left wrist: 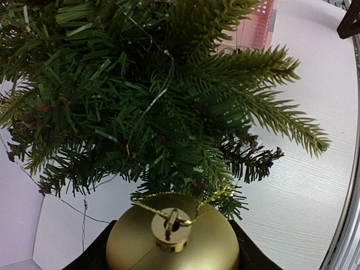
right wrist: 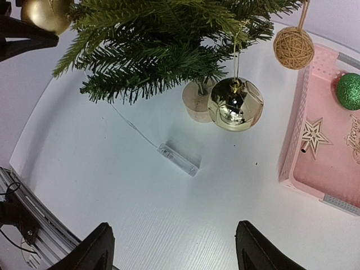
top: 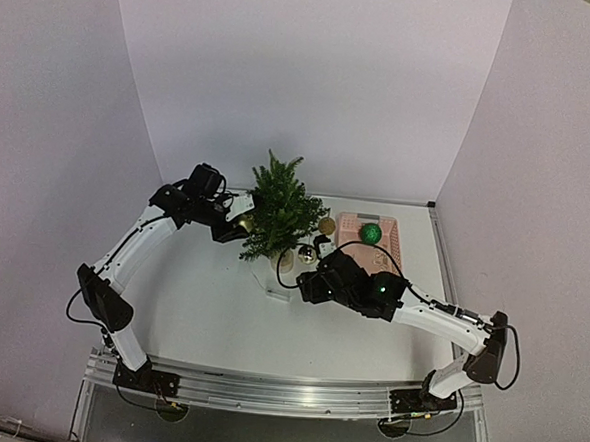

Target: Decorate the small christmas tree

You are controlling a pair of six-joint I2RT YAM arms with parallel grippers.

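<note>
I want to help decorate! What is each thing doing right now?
Small dark-green christmas tree: standing upright.
Matte gold ball: held in left gripper, at the branches.
Shiny gold ball: hanging on the tree.
Round twine ball: hanging by its string.
Pink plastic basket: holds green glitter ball, wooden star.
Right gripper: open, empty.

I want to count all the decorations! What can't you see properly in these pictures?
- Left wrist view: the gold ball is cut off by the bottom edge.
- Right wrist view: the small christmas tree is cut off at the top edge.
- Right wrist view: the pink basket runs off the right edge.
</note>
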